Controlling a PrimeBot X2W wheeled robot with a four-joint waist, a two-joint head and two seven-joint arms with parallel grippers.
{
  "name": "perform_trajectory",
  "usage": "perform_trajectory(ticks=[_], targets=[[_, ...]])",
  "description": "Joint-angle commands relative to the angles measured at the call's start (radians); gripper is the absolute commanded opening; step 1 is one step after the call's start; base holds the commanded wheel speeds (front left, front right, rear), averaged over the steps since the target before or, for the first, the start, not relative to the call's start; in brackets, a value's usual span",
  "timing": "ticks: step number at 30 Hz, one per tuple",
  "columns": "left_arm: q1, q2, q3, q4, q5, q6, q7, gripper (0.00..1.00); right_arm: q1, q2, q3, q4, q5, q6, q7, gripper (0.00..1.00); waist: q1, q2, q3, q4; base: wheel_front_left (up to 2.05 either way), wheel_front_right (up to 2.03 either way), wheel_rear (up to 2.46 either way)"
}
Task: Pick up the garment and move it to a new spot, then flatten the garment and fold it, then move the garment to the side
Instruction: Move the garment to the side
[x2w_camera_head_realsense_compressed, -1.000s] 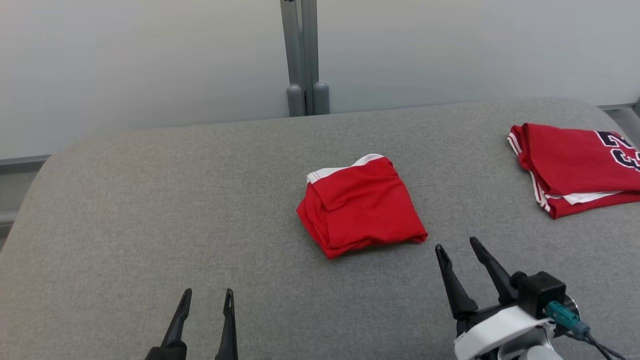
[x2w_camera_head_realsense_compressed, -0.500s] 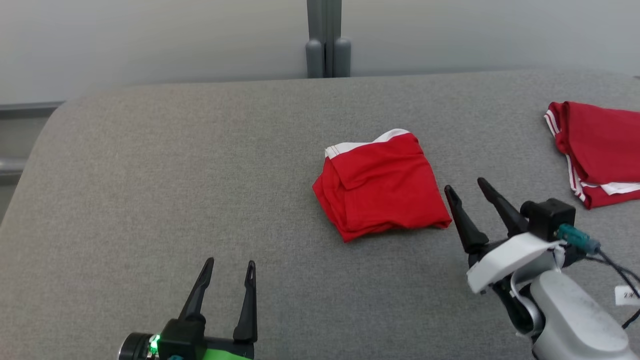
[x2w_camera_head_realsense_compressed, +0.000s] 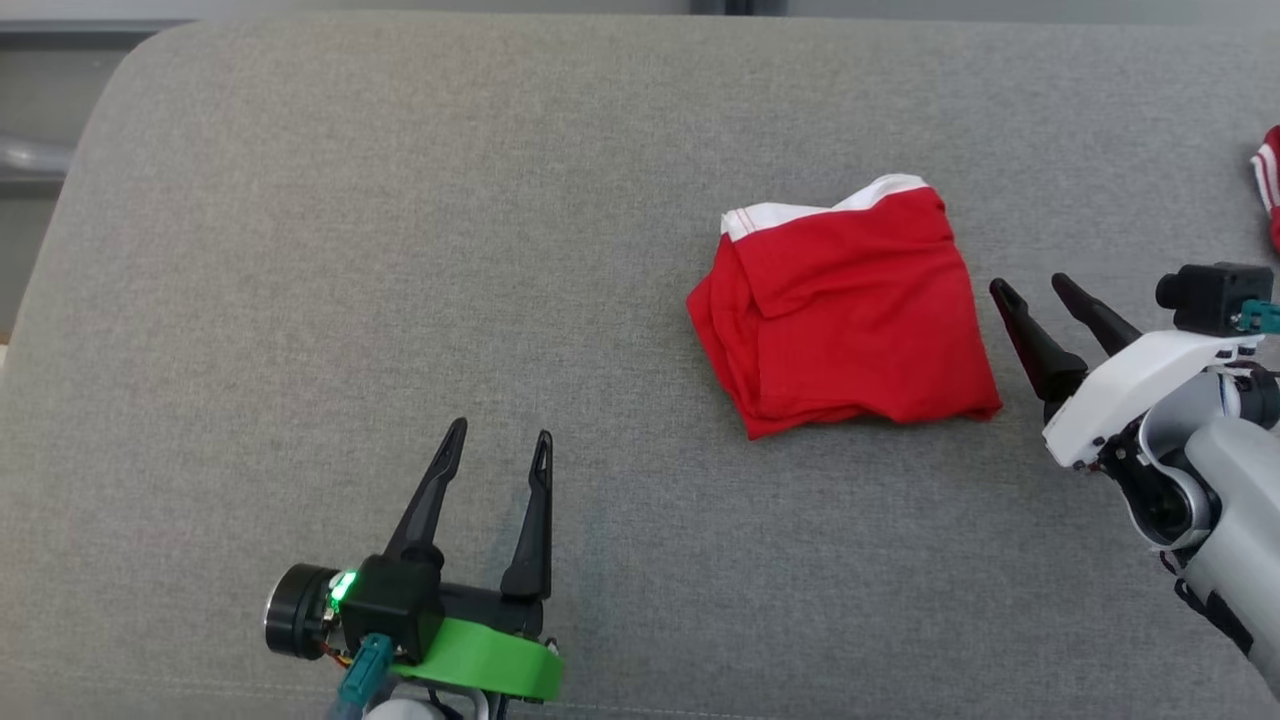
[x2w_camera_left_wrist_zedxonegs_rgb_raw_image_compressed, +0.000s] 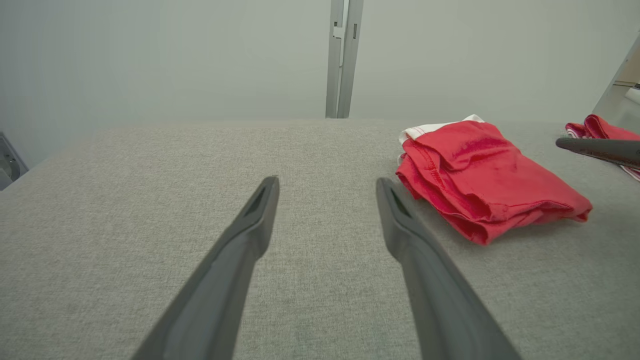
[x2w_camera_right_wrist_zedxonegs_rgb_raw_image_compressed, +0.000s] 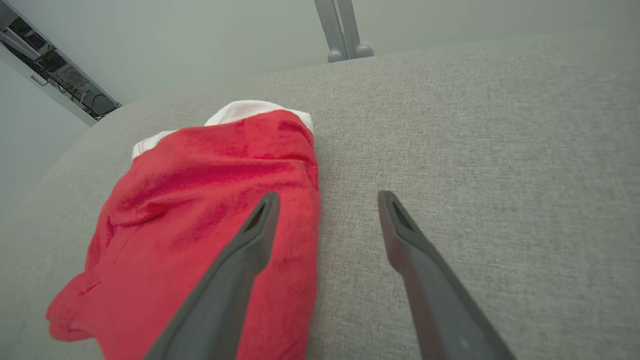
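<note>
**Desk:** What sits to the left of the folded red garment (x2w_camera_head_realsense_compressed: 850, 330)?

**Photographer:** The left end effector (x2w_camera_head_realsense_compressed: 502, 432). Its fingers are parted and hold nothing. It is low over the grey worktop (x2w_camera_head_realsense_compressed: 300, 250), well apart from the garment's near-left corner.

**Desk:** And the garment itself?

**Photographer:** It lies on the worktop in a rough square. A white band runs along its far edge, and layered folds show down its left side.

**Desk:** What is to its right?

**Photographer:** The right end effector (x2w_camera_head_realsense_compressed: 1028, 284), also spread and empty, just beside the garment's right edge. In its wrist view one finger crosses over that edge, but I cannot tell whether it touches the cloth.

**Desk:** Anything further right?

**Photographer:** A second red cloth (x2w_camera_head_realsense_compressed: 1268, 180) with white stripes, well to the garment's right, cut off by the frame.
</note>
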Motion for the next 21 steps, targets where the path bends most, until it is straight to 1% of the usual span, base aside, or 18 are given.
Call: perform_trajectory(ticks=[1, 6, 10, 11, 12, 13, 18, 21], targets=[[-0.025, 0.002, -0.005, -0.004, 0.0, 0.003, 0.0, 1.0, -0.024, -0.018, 0.023, -0.005, 0.031, 0.0, 0.011, 1.0, 0.0, 0.0, 0.067, 0.049, 0.0, 0.0, 0.0], [-0.049, 0.002, -0.016, -0.006, -0.005, 0.009, 0.0, 1.0, -0.07, -0.051, 0.088, -0.004, 0.104, 0.0, 0.022, 1.0, 0.0, 0.0, 0.095, 0.059, 0.0, 0.0, 0.0], [-0.062, 0.002, -0.021, -0.002, -0.008, 0.015, 0.0, 1.0, -0.098, -0.048, 0.143, 0.024, 0.143, 0.0, 0.031, 1.0, 0.0, 0.0, 0.109, 0.069, 0.0, 0.0, 0.0], [-0.064, 0.002, -0.021, -0.001, -0.008, 0.017, 0.0, 1.0, -0.106, -0.047, 0.159, 0.03, 0.151, 0.0, 0.033, 0.68, 0.0, 0.0, 0.111, 0.071, 0.0, 0.0, 0.0], [-0.065, 0.002, -0.021, 0.0, -0.008, 0.017, 0.0, 1.0, -0.111, -0.047, 0.17, 0.034, 0.156, 0.0, 0.03, 0.28, 0.0, 0.0, 0.112, 0.072, 0.0, 0.0, 0.0], [-0.068, 0.002, -0.02, 0.001, -0.008, 0.018, 0.0, 1.0, -0.115, -0.046, 0.185, 0.037, 0.165, 0.0, 0.024, 0.0, 0.0, 0.0, 0.113, 0.072, 0.0, 0.0, 0.0], [-0.055, 0.002, -0.007, 0.007, 0.003, 0.02, 0.0, 1.0, -0.138, -0.07, 0.253, 0.047, 0.15, 0.0, -0.035, 0.0, 0.0, 0.0, 0.095, 0.054, 0.0, 0.0, 0.0], [-0.037, 0.003, 0.006, 0.006, 0.017, 0.013, 0.0, 1.0, -0.149, -0.103, 0.288, 0.053, 0.135, 0.0, -0.068, 0.0, 0.0, 0.0, 0.079, 0.022, 0.0, 0.0, 0.0]])
